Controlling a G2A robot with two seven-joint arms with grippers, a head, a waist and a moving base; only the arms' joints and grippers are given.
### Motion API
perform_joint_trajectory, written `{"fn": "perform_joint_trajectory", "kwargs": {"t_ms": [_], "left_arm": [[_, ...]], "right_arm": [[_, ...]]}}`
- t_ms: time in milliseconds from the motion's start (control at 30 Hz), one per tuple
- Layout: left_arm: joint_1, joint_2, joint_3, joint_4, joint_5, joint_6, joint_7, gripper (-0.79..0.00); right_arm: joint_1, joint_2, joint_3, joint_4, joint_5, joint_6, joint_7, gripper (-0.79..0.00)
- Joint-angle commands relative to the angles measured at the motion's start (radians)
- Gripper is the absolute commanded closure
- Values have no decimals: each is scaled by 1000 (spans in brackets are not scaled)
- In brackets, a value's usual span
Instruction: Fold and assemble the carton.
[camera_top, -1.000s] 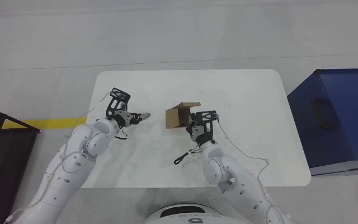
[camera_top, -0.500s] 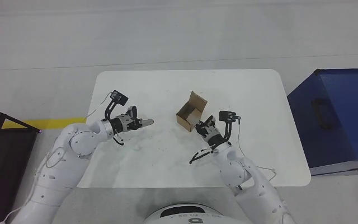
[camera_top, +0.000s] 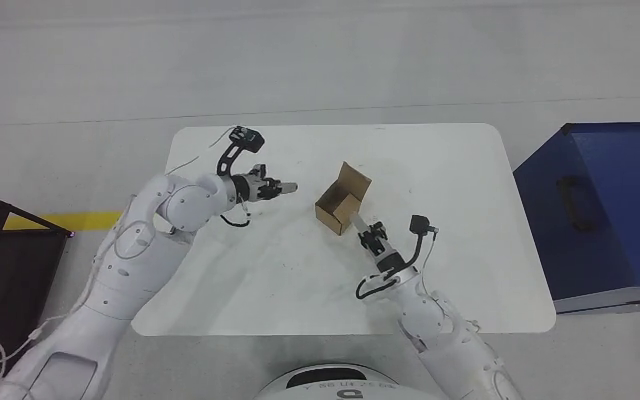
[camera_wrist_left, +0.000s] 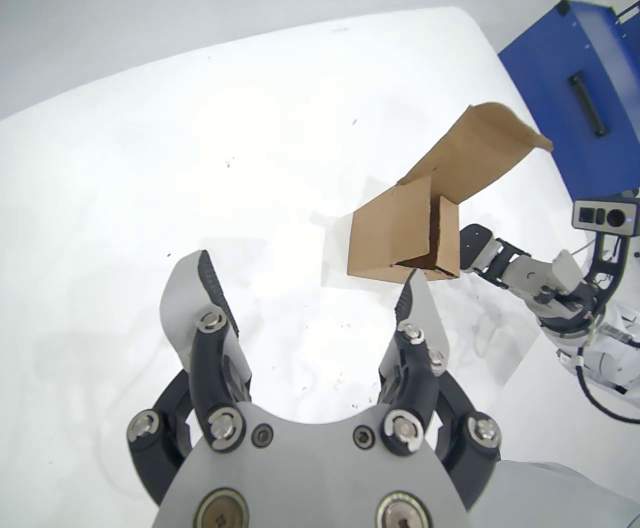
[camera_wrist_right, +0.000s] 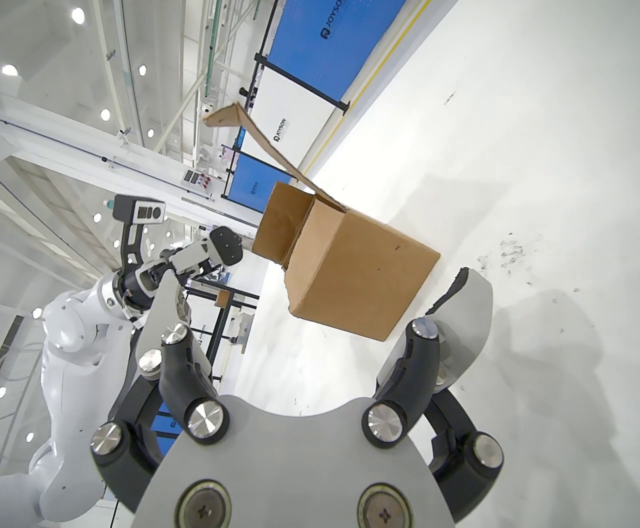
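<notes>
Brown cardboard carton (camera_top: 341, 199) (camera_wrist_left: 400, 240) (camera_wrist_right: 350, 270), box-shaped and partly assembled, resting on the white round-cornered table (camera_top: 460, 170) just right of centre in the top view. One long flap stands raised above the carton's open end, its tip curled over; shorter flaps show at the same opening. The left gripper (camera_top: 289, 187) (camera_wrist_left: 307, 267) hangs above the table to the left of the carton, apart from it, with its fingers spread wide and nothing between them. The right gripper (camera_top: 372, 232) (camera_wrist_right: 320, 285) sits just beside the carton's lower right face in the top view, fingers likewise apart and holding nothing; contact with the cardboard cannot be judged. A blue box-shaped bin (camera_top: 590, 215) occupies the right edge of the top view, and a yellow floor stripe (camera_top: 100, 218) the left.
</notes>
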Motion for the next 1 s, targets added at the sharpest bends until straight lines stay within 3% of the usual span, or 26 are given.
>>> {"fn": "perform_joint_trajectory", "kwargs": {"t_ms": [0, 200, 333, 400, 633, 967], "left_arm": [[-52, -21, 60, 40, -7, 49, -5, -683], [-158, -85, 205, 138, -20, 74, -2, -653], [-205, -121, 270, 200, -22, 94, 2, -357], [-221, -136, 289, 227, -25, 95, 7, -289], [-254, -171, 324, 289, -47, 47, 21, -329], [-249, -183, 318, 283, -56, -12, -2, -326]], "right_arm": [[3, -2, -2, -3, 10, 8, -3, -785], [6, -8, -10, -6, -8, 4, -42, -785], [4, -12, -15, -2, -6, 6, -54, -785], [5, -13, -14, -1, 1, 7, -54, -785], [3, -14, -5, 2, 10, 26, -33, -785], [24, -23, -22, 7, 2, 68, -25, -785]]}}
